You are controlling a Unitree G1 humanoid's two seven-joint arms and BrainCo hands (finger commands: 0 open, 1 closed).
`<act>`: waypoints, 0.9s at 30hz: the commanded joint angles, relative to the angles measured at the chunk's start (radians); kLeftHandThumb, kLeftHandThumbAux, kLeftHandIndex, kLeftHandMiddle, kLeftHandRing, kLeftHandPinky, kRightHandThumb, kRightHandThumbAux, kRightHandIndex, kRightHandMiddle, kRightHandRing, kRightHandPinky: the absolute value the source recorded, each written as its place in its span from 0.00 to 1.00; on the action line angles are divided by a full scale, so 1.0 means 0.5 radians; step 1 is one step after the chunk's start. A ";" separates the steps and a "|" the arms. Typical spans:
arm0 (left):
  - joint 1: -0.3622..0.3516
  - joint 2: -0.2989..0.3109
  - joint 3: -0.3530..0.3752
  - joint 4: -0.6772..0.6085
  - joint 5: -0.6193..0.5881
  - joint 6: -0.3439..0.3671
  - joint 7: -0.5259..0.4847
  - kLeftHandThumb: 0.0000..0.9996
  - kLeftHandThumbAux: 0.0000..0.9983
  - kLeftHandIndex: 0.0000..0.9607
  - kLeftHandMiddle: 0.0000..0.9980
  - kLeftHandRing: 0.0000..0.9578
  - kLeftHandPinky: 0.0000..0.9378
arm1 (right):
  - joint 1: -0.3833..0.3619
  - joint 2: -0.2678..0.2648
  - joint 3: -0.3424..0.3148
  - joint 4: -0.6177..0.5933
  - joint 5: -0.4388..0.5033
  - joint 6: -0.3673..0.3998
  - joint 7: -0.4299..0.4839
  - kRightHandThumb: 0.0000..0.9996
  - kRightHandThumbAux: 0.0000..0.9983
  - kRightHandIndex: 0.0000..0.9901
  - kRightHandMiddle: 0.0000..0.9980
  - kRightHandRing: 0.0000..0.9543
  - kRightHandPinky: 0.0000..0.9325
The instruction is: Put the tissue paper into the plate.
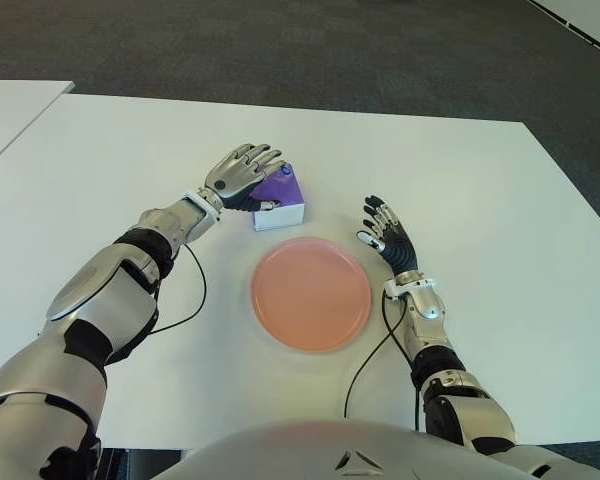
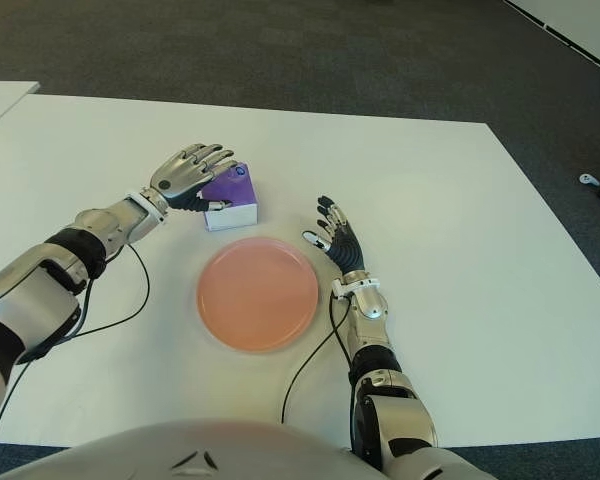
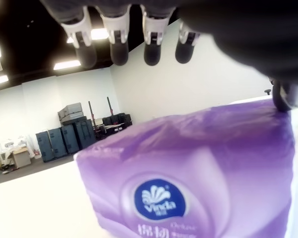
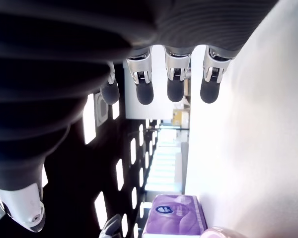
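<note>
A purple tissue pack [image 1: 283,190] with a white side lies on the white table [image 1: 480,190], just beyond the pink round plate [image 1: 310,294]. My left hand [image 1: 242,172] is over the pack's left part. Its fingers [image 3: 119,49] are stretched out above the purple wrapper [image 3: 198,188] without closing on it, and the thumb shows beside the pack's edge. My right hand [image 1: 385,235] shows to the right of the plate, open, fingers [image 4: 174,89] straight and holding nothing. The tissue pack [image 4: 174,220] shows far off in the right wrist view.
Black cables [image 1: 195,290] run along the table from each wrist, one left of the plate and one at its right front. A second white table [image 1: 10,105] adjoins at the far left. Dark carpet lies beyond the far edge.
</note>
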 commanded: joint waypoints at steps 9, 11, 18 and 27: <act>0.042 0.018 0.042 -0.019 -0.050 -0.016 -0.125 0.18 0.18 0.00 0.00 0.00 0.00 | 0.354 0.058 0.040 0.235 -0.032 0.016 -0.047 0.00 0.63 0.00 0.00 0.00 0.00; 0.045 0.021 0.047 -0.019 -0.061 -0.022 -0.137 0.18 0.18 0.00 0.00 0.00 0.00 | 0.356 0.055 0.046 0.230 -0.035 0.021 -0.051 0.00 0.63 0.00 0.00 0.00 0.00; 0.063 0.028 0.095 -0.020 -0.137 -0.085 -0.173 0.19 0.18 0.00 0.00 0.00 0.00 | 0.367 0.052 0.064 0.201 -0.030 0.040 -0.052 0.00 0.63 0.00 0.00 0.00 0.00; 0.089 0.036 0.134 -0.021 -0.201 -0.200 -0.226 0.22 0.14 0.00 0.00 0.00 0.00 | 0.400 0.062 0.085 0.138 -0.025 0.055 -0.058 0.00 0.64 0.00 0.00 0.00 0.00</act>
